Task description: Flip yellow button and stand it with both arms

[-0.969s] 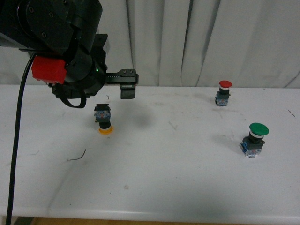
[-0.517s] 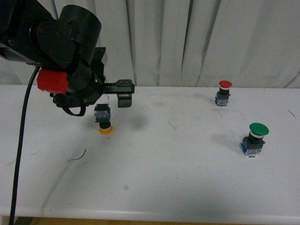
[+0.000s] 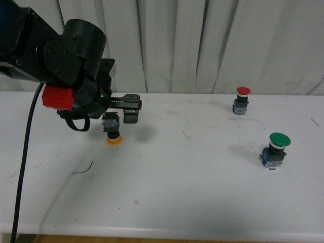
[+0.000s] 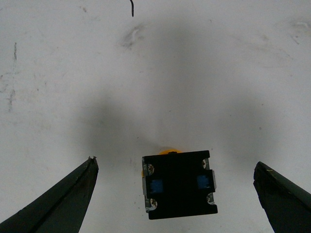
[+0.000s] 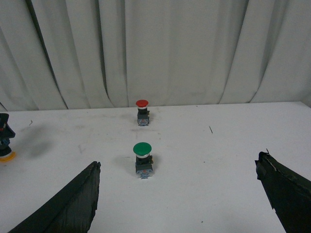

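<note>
The yellow button (image 3: 112,130) stands upside down on the white table (image 3: 177,182), its yellow cap on the surface and its dark contact block on top. My left gripper (image 3: 123,112) is open and hangs just above and around it. In the left wrist view the block (image 4: 179,184) sits between the spread fingertips (image 4: 91,167), untouched, with a sliver of yellow cap showing beyond it; the left gripper (image 4: 175,165) is empty. My right gripper (image 5: 177,165) is open and empty, out of the front view. The yellow button also shows at the right wrist view's edge (image 5: 5,141).
A red-capped button (image 3: 242,99) stands upright at the back right, and a larger green-capped button (image 3: 276,150) stands upright nearer on the right. Both show in the right wrist view, red (image 5: 142,110) and green (image 5: 143,158). A white curtain (image 3: 228,40) hangs behind the table.
My left arm has lowered and drawn left, bringing the open gripper from beside and above the yellow button to around its block. The buttons have not moved.
</note>
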Robot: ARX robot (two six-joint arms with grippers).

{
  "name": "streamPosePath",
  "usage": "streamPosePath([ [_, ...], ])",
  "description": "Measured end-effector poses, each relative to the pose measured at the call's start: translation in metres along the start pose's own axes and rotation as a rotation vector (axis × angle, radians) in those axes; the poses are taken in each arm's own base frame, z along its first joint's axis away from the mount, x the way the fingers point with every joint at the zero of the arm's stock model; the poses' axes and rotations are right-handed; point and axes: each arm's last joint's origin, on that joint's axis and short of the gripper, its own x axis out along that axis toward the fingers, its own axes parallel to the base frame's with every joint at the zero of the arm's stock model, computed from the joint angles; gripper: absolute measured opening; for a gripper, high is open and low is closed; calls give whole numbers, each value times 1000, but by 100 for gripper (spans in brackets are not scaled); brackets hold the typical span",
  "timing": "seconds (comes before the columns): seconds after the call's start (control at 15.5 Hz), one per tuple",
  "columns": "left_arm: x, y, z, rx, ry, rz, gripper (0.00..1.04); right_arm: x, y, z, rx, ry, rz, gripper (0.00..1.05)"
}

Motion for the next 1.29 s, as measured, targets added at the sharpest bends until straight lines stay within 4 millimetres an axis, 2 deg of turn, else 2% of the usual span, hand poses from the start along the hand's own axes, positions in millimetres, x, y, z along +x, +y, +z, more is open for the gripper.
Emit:
streamPosePath([
  [0.26,5,1,-4,17,20,5,96,0,0,0,0,0,0,98],
  [0.58,4,-1,-1,21,18,12,41,0,0,0,0,0,0,98],
  [0.71,4,-2,0,21,8,8,36,0,0,0,0,0,0,98],
  [0.78,-7,-5,-2,24,-12,-14,36,0,0,0,0,0,0,98],
  [0.9,-52,-12,6,27,-128,-91,36,0,0,0,0,0,0,98],
  [0.97,-83,-17,12,21,-209,-153,36,0,0,0,0,0,0,98],
  [1.1,-131,-24,11,-9,-325,-272,36,0,0,0,0,0,0,98],
  [1.16,-152,-27,4,-33,-363,-340,36,0,0,0,0,0,0,98],
  [1.23,-171,-33,-12,-65,-381,-432,36,0,0,0,0,0,0,98],
  [1.29,-180,-35,-24,-96,-379,-498,36,0,0,0,0,0,0,98],
])
